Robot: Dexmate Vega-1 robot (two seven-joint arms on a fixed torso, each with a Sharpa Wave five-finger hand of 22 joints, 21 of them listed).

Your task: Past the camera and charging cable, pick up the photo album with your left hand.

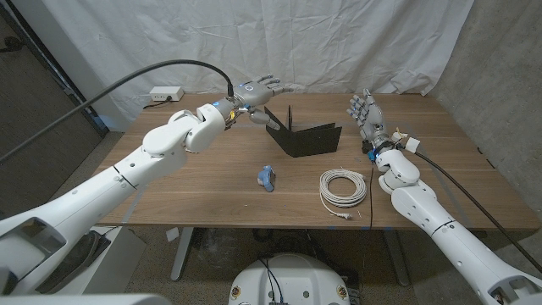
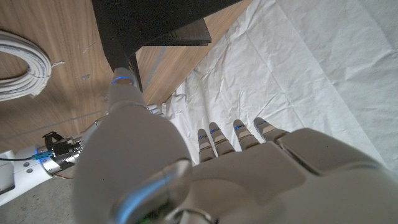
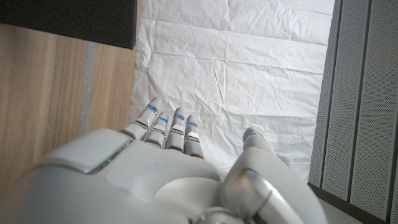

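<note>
The black photo album point(image 1: 302, 138) stands open on its edge, like a book, at the table's middle back. My left hand point(image 1: 255, 92) hovers just left of and above its left cover, fingers spread and holding nothing. In the left wrist view the thumb point(image 2: 126, 93) reaches up to the album point(image 2: 152, 25) edge; I cannot tell whether it touches. My right hand point(image 1: 366, 113) is raised to the right of the album, palm upright, fingers apart and empty. The right wrist view has a corner of the album point(image 3: 68, 18) beyond my right hand point(image 3: 161, 180).
A small blue camera point(image 1: 267, 178) lies in front of the album. A coiled white charging cable point(image 1: 343, 187) lies front right and shows again as a cable point(image 2: 22, 62) in the left wrist view. A white power strip point(image 1: 165, 95) sits back left. A white sheet hangs behind the table.
</note>
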